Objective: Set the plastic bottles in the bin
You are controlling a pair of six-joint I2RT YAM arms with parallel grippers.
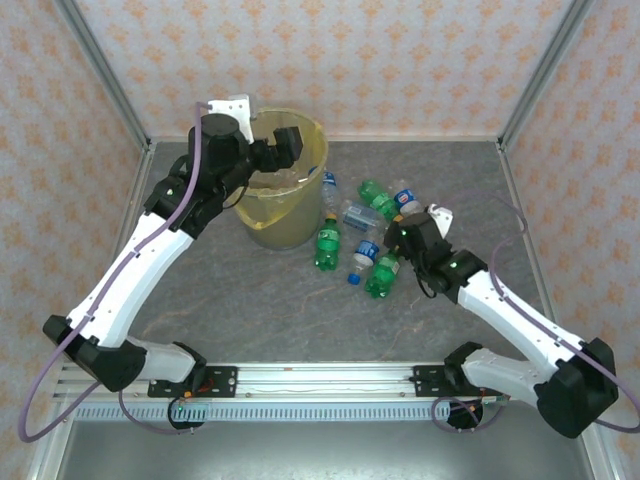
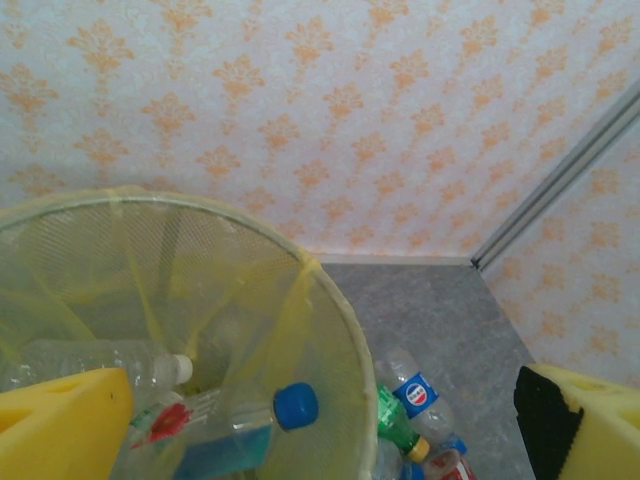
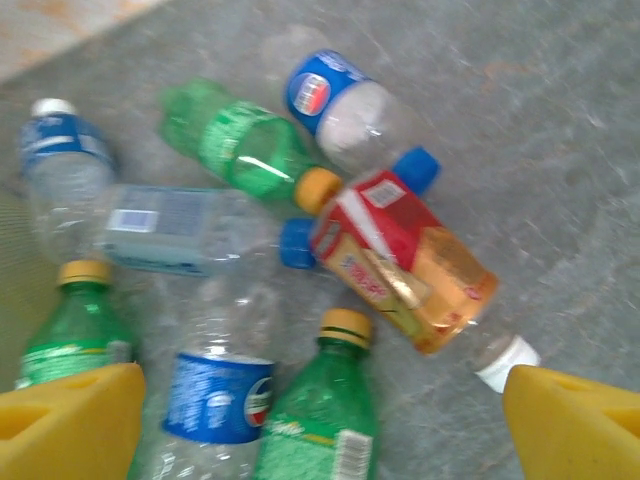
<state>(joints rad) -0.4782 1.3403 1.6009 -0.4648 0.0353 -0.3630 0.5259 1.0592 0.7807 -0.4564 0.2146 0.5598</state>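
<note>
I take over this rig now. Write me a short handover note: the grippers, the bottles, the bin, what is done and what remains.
The left gripper is open and empty, above the bin.
The right gripper is open and empty, above the pile of bottles.
Done: at least two clear bottles lie in the bin, the blue-capped bottle and the white-capped bottle.
Left: about eight bottles lie on the table right of the bin, among them the orange bottle and a green bottle. All of these must go into the bin.
</note>
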